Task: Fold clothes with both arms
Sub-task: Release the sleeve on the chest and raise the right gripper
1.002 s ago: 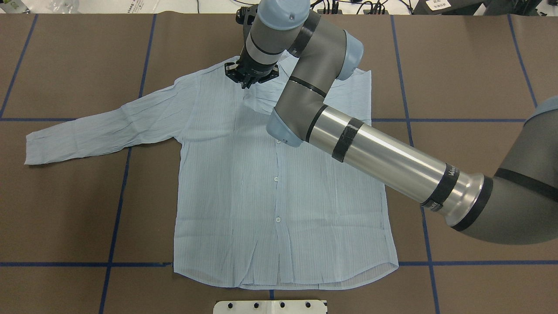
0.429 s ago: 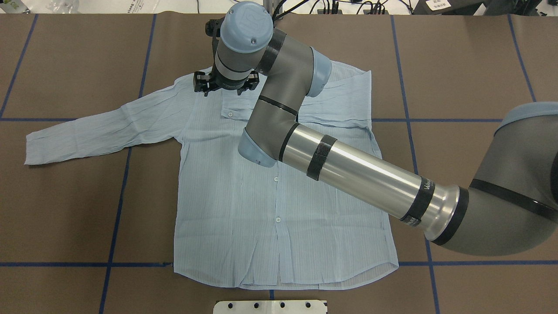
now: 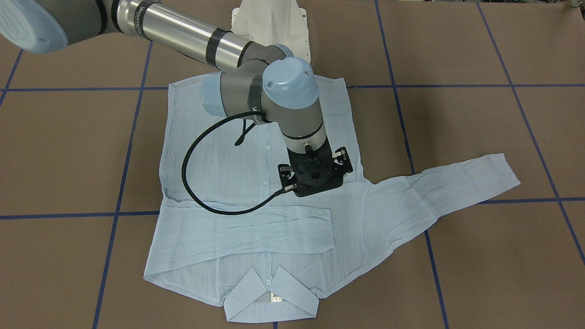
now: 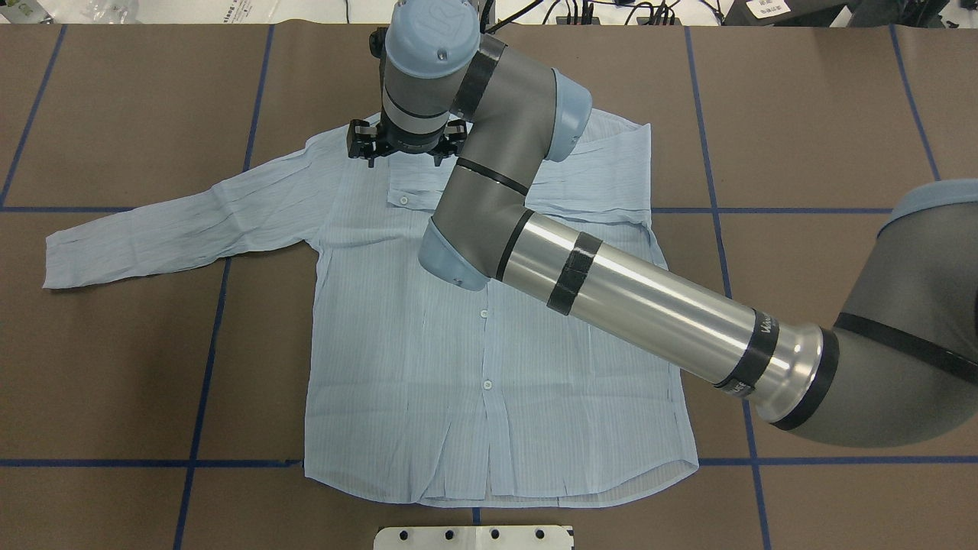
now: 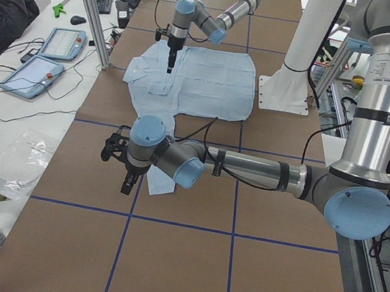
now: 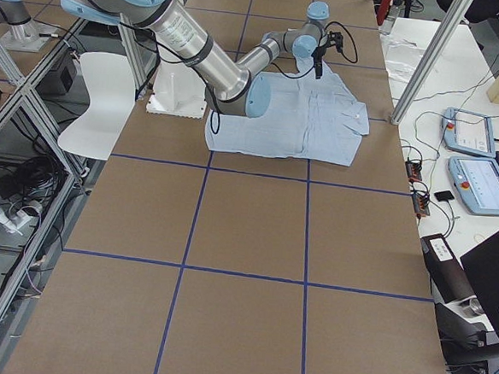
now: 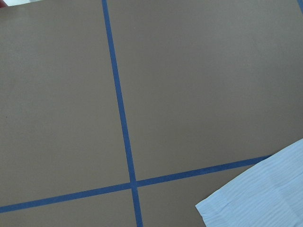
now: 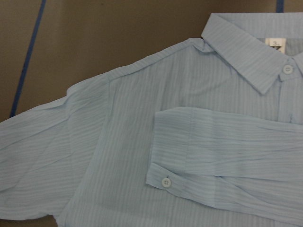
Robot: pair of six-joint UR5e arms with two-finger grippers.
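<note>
The light-blue striped shirt (image 4: 458,367) lies flat and front up on the brown table, collar (image 3: 272,297) away from me. One sleeve (image 3: 247,228) is folded across the chest, its cuff (image 4: 405,197) lying loose. The other sleeve (image 4: 176,229) stretches out to my left. My right gripper (image 4: 407,145) hangs over the upper chest near that shoulder; its fingers are hidden, and the right wrist view shows the collar and the folded sleeve's cuff. My left gripper (image 5: 126,180) shows only in the exterior left view, by the stretched sleeve's end (image 7: 265,194); I cannot tell its state.
The white pedestal base (image 3: 269,23) stands at the table's near edge behind the shirt's hem. Blue tape lines (image 4: 206,321) grid the brown table cover. A side table with tablets (image 5: 60,43) and a seated person (image 5: 4,3) lie beyond the far edge.
My right gripper moved left from the collar area toward the shoulder. The cloth bunched under it a second ago now lies flat as the folded sleeve's cuff.
</note>
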